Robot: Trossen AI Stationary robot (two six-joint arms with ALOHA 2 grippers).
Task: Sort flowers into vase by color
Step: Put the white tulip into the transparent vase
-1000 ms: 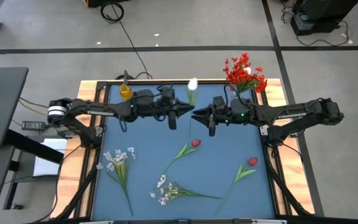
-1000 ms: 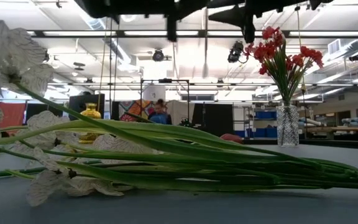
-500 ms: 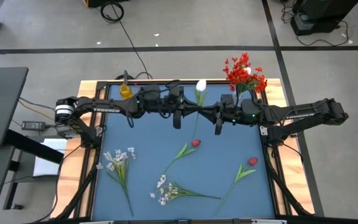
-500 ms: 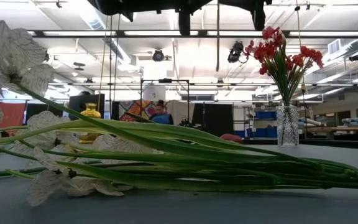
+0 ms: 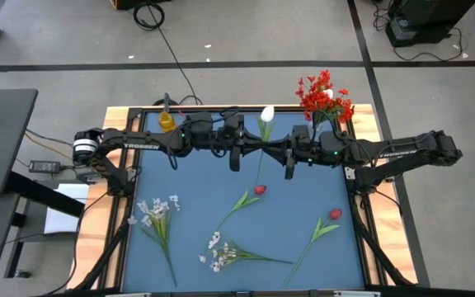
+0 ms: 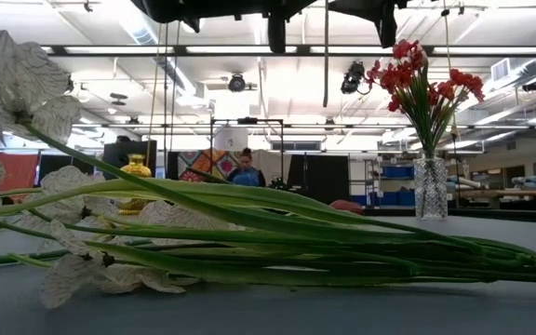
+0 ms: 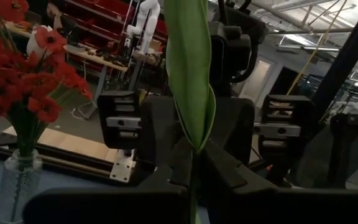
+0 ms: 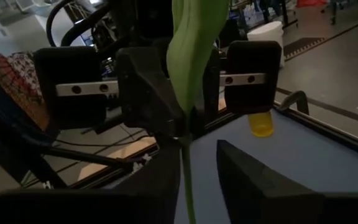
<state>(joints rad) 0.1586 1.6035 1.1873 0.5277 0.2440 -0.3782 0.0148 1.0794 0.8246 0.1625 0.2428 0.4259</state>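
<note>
The right gripper [image 5: 274, 152] has been brought against the left gripper [image 5: 252, 149] above the table's back half; the white tulip [image 5: 266, 114] is pinched by the left, narrowly straddled by the right, so a handover is judged imminent

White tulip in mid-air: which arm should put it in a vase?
Probably left: the left gripper holds the white tulip, and the yellow vase stands nearer it; the glass vase holds red blossoms.
</note>
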